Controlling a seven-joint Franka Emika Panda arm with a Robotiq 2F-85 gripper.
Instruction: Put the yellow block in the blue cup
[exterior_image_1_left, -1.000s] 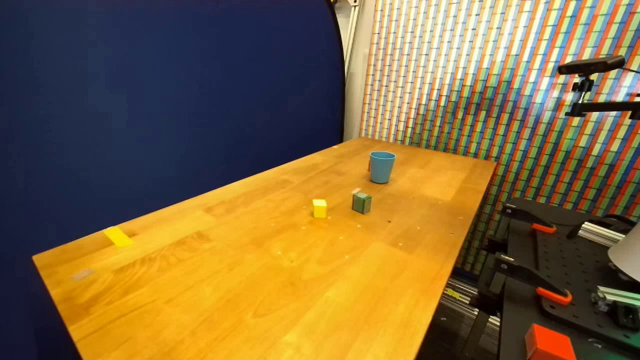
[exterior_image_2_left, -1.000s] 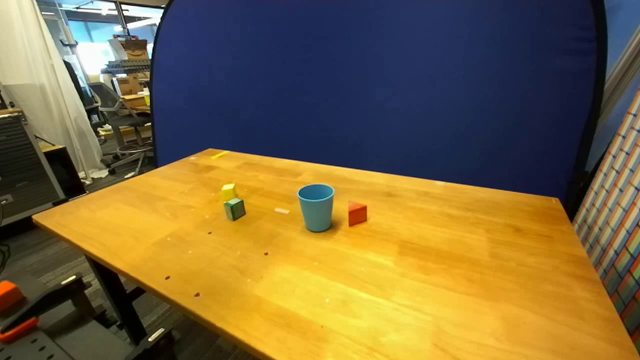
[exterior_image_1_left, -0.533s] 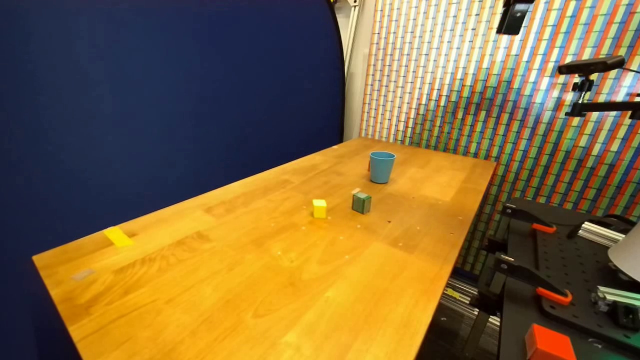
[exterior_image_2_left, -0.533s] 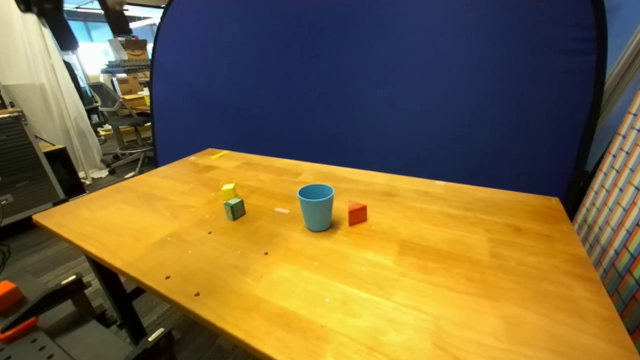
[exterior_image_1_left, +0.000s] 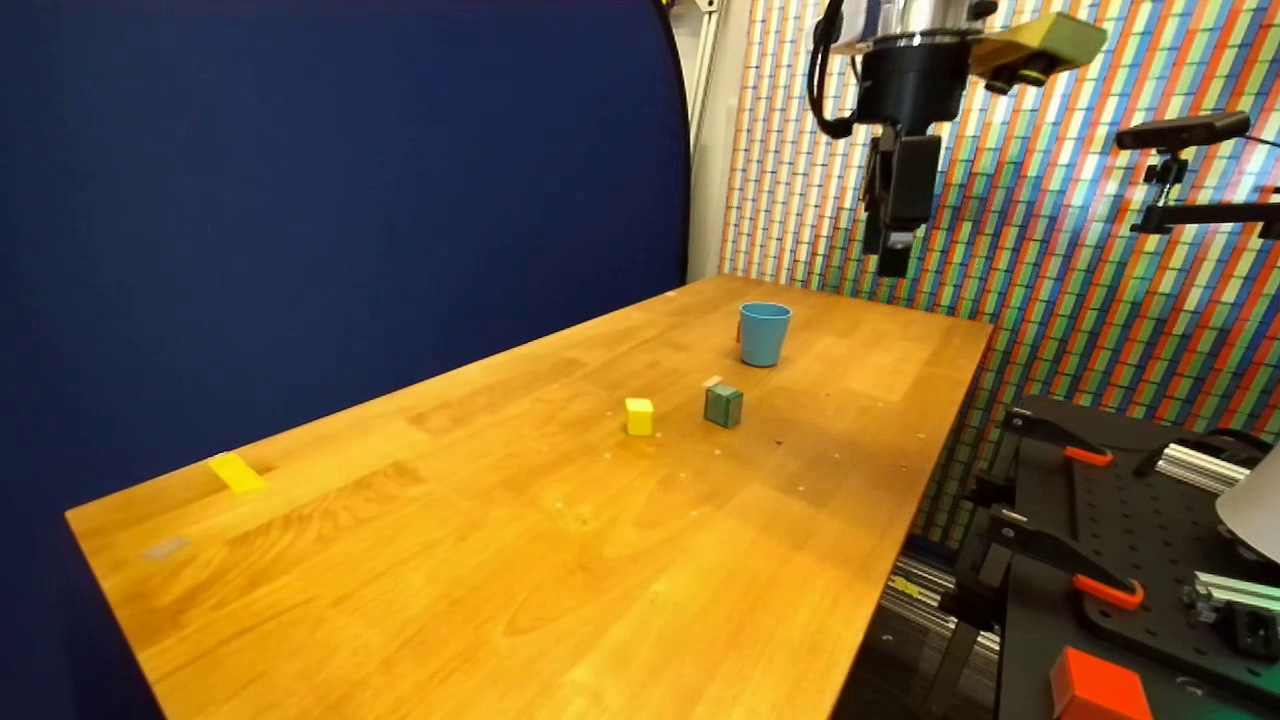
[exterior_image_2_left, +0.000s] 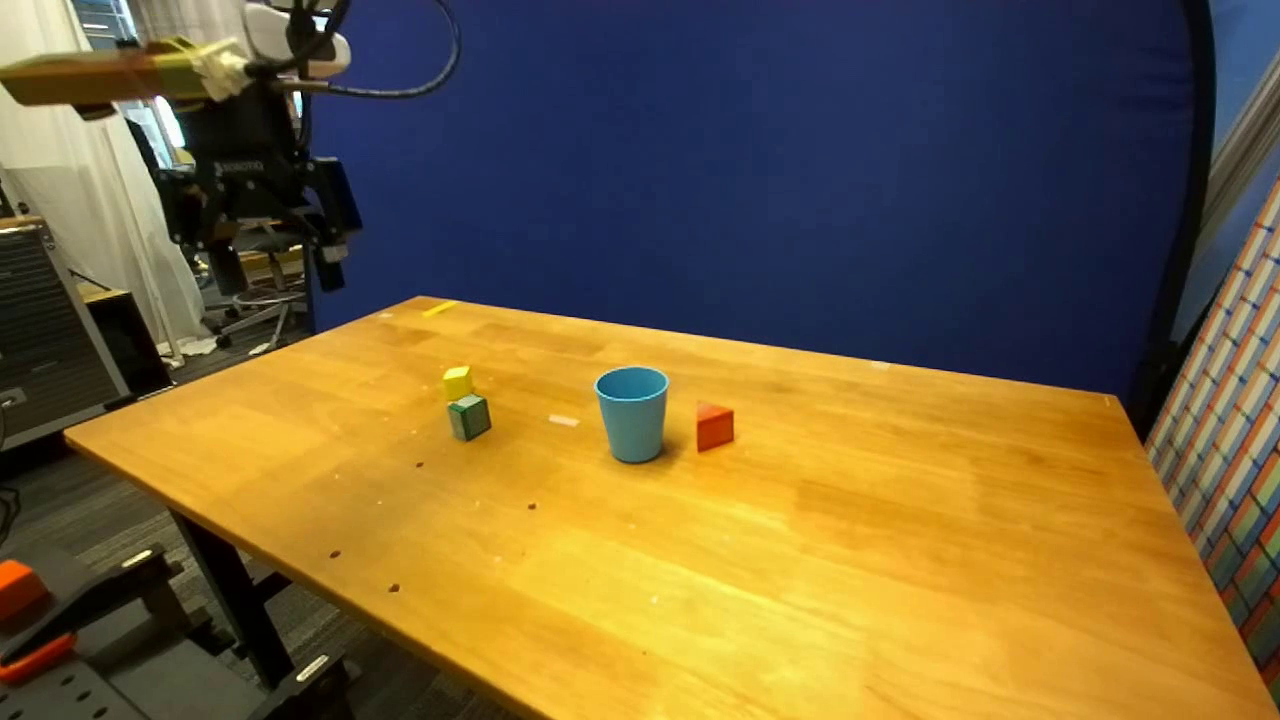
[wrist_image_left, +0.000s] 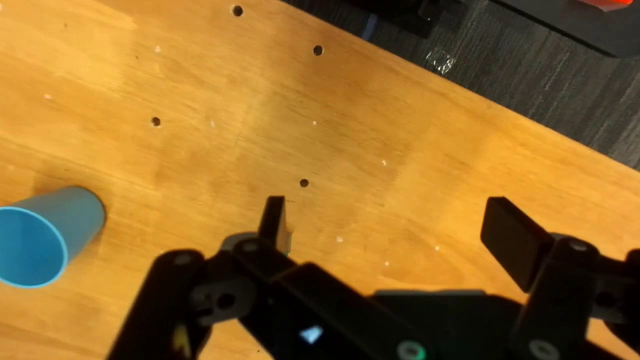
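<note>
While holding nothing between wide-parted gripper (wrist_image_left: 385, 217) jaws, not yet touching the yellow block (exterior_image_2_left: 457, 384) left of the blue cup (exterior_image_2_left: 633, 415). Leaving grasp and drop undone

A wooden bench (exterior_image_2_left: 900, 560) fills most of the lower frame in an exterior view, with a blue cup (exterior_image_2_left: 635, 415) upright just below the centre, a red block (exterior_image_2_left: 715, 428) just to its right, a pale patch (exterior_image_2_left: 563, 421) to its left, and a yellow block (exterior_image_2_left: 457, 383) and a green block (exterior_image_2_left: 470, 417) farther left. In an exterior view a yellow strip (exterior_image_1_left: 237, 473) lies flat at the left of the frame, and those two blocks sit near the middle, apart from each other. Dark holes (wrist_image_left: 304, 183) dot the bench in the wrist view, with the cup at the frame's left edge.
</note>
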